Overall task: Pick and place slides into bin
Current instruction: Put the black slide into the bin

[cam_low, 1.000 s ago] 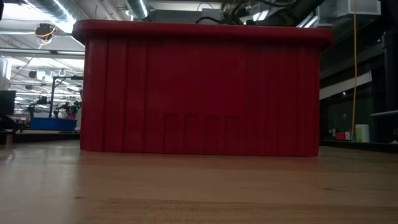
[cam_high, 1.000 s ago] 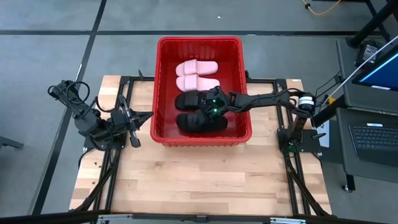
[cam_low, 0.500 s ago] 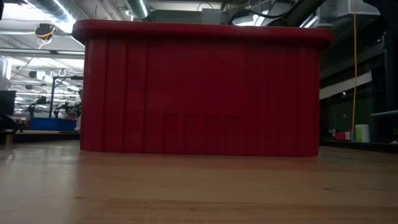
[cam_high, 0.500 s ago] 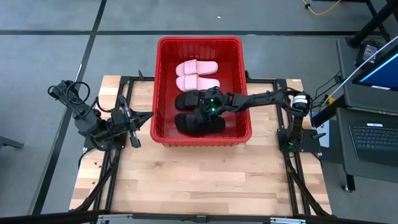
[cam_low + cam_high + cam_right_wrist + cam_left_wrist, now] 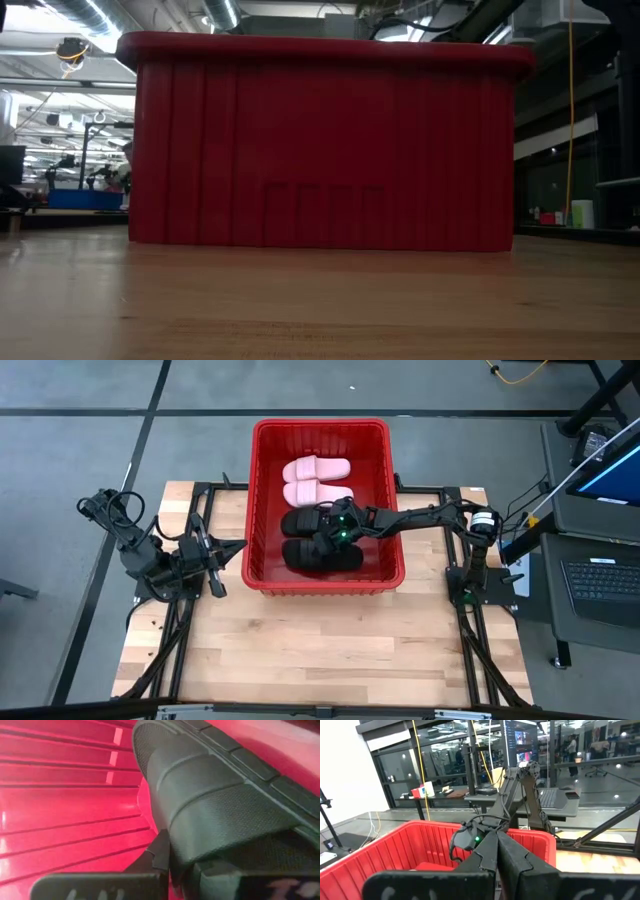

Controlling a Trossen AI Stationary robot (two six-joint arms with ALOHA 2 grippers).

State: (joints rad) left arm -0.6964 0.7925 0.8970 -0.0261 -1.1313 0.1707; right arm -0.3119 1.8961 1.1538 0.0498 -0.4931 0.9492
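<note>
The red bin (image 5: 320,424) stands at the table's far middle and fills the low view (image 5: 320,140). Two pale pink slides (image 5: 317,478) lie side by side in its far half. Two black slides lie in its near half, one (image 5: 303,520) next to the pink pair and one (image 5: 322,557) by the near wall. My right gripper (image 5: 334,534) reaches into the bin from the right, shut on the near black slide (image 5: 220,805). My left gripper (image 5: 238,546) is shut and empty, just left of the bin. My right gripper pinches the edge of the black slide's wide strap (image 5: 186,851) between its two fingers, coming from the table's right and slanting down. The slide is low inside the bin. I cannot tell whether it rests on the bin's floor.
The bin's ribbed red wall (image 5: 65,795) is close beside the held slide. The left wrist view shows the bin's rim (image 5: 420,827) and my right arm (image 5: 520,790) reaching in. Bare wooden tabletop (image 5: 320,650) lies on the near side of the bin.
My right gripper has shifted a little inside the bin, and the near black slide has not clearly shifted with it.
</note>
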